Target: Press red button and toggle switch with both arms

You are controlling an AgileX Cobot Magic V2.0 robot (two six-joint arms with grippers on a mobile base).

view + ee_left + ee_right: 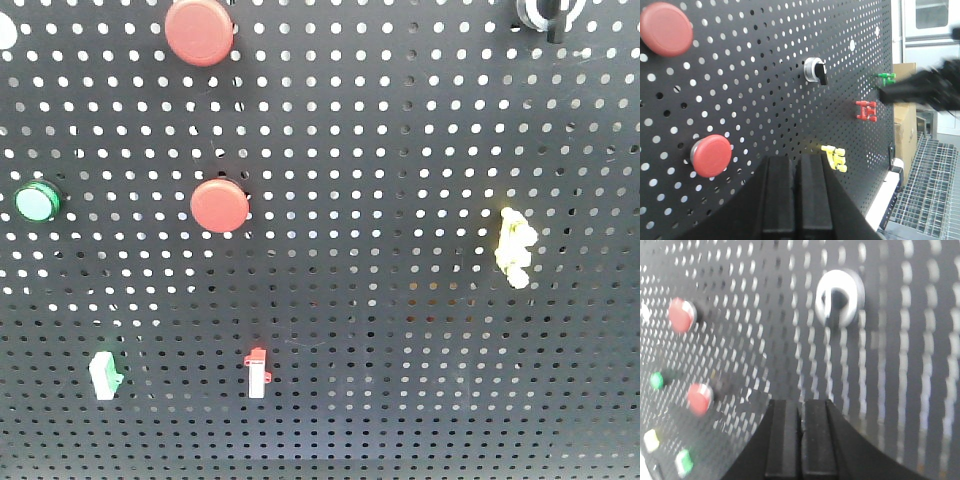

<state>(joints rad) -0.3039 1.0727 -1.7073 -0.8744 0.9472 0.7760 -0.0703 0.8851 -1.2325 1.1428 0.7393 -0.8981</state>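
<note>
Left fingers (781, 185) were pressed together and empty, short of the pegboard (400, 400). Right fingers (785, 435) were likewise together and empty, pointed up toward the toggle switch (839, 297) but not touching it. The red button (200, 30) sat at the top of the board, left of centre, directly above the smaller red button (220, 205). The toggle switch was at the top right edge of the front view, partly cut off. Risk 1, as judged: the left arm could land on the wrong cap, because the 2 are the same matte red mushroom shape in 1 column and the lower one lay closer to the fingers. Risk 2: the narrow flat tips could skid off the smooth, low rounded cap if they met its rim rather than its centre. Risk 3: the lever was short and black against a black knob, and the right wrist view was blurred, so a tip could strike the silver-white ring or slide past the lever. Risk 4: the board looked like thin black perforated sheet and might flex under a push, weakening both presses. The right arm (925, 90) showed as a dark blur beyond the switch. The green button (37, 202) looked glossy, and the yellow clip (515, 248) was lumpy plastic.
</note>
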